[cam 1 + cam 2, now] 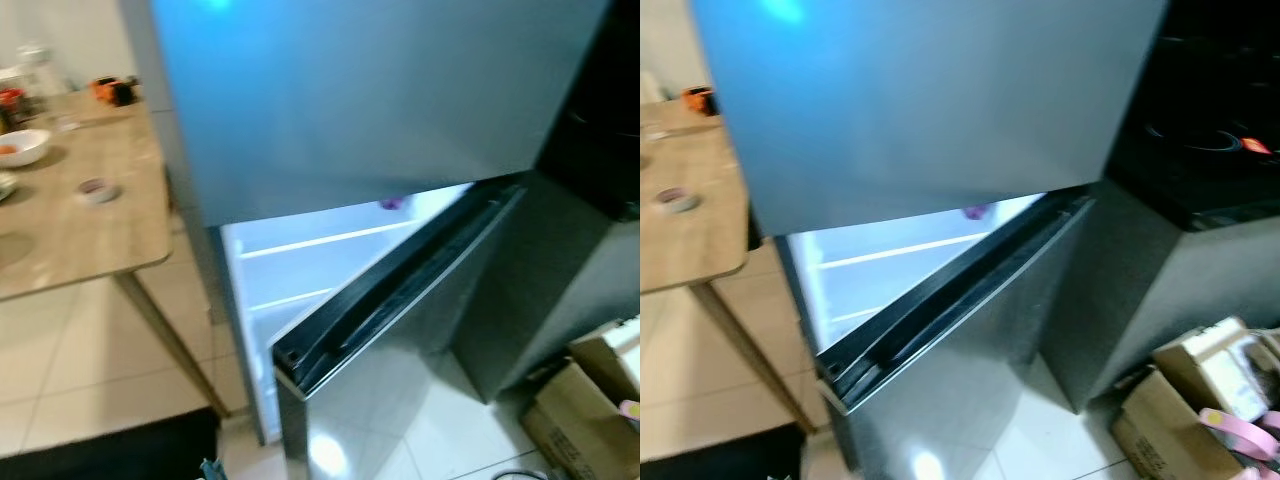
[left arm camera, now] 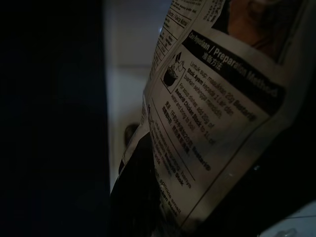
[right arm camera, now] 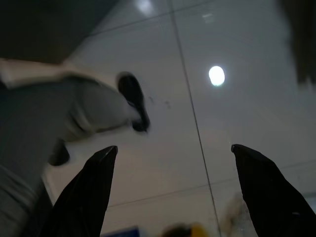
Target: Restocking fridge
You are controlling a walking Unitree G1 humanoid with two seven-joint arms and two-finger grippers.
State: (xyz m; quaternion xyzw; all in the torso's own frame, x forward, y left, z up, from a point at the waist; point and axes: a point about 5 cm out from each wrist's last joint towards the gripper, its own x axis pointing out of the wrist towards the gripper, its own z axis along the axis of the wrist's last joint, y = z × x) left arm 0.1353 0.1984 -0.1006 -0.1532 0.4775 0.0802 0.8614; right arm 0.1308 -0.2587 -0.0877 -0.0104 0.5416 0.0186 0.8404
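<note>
The printed food packet hangs close before the left wrist camera, seemingly pinched in the left hand, whose fingers are lost in the dark, so the grip is a judgement. Ahead stands the fridge, its lower door ajar on lit white shelves, with a wooden table to its left. The right hand is spread and empty above the floor; the step looks like the approach, and next that door likely needs swinging wider before the packet goes in.

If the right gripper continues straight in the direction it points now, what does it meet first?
Probably the tiled floor. The right gripper is open and points down at it, with nothing between the fingers. A foot in a dark shoe lies off to one side, likely outside the line.
</note>
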